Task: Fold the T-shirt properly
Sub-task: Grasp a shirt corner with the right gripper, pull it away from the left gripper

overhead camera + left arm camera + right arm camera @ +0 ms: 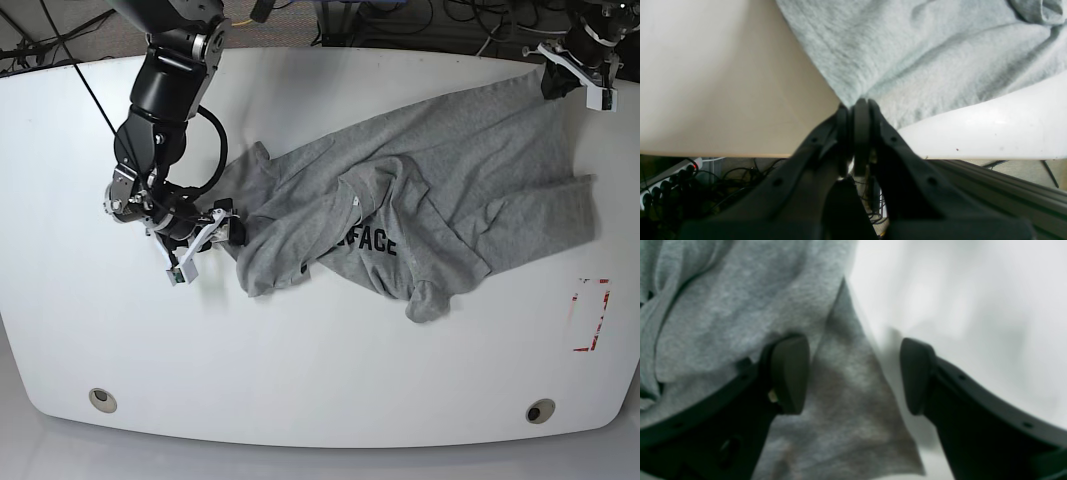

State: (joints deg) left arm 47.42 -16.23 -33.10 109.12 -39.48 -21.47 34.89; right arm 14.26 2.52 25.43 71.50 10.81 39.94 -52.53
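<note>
The heather-grey T-shirt [450,190] lies crumpled across the middle of the white table [300,380], with black lettering [372,240] showing near its centre. My left gripper [857,104] is shut on a corner of the T-shirt [907,50] at the far right table edge, seen in the base view at the upper right [553,82]. My right gripper [853,373] stands open over the shirt's left edge [846,400], one finger [790,373] on the cloth and the other over bare table. The base view shows this right gripper [228,226] beside the shirt's left flap.
A red-outlined rectangle [590,315] is marked on the table at the right. Two round grommets [100,400] [540,411] sit near the front edge. Past the table edge [723,154] lie a power strip [666,176] and cables.
</note>
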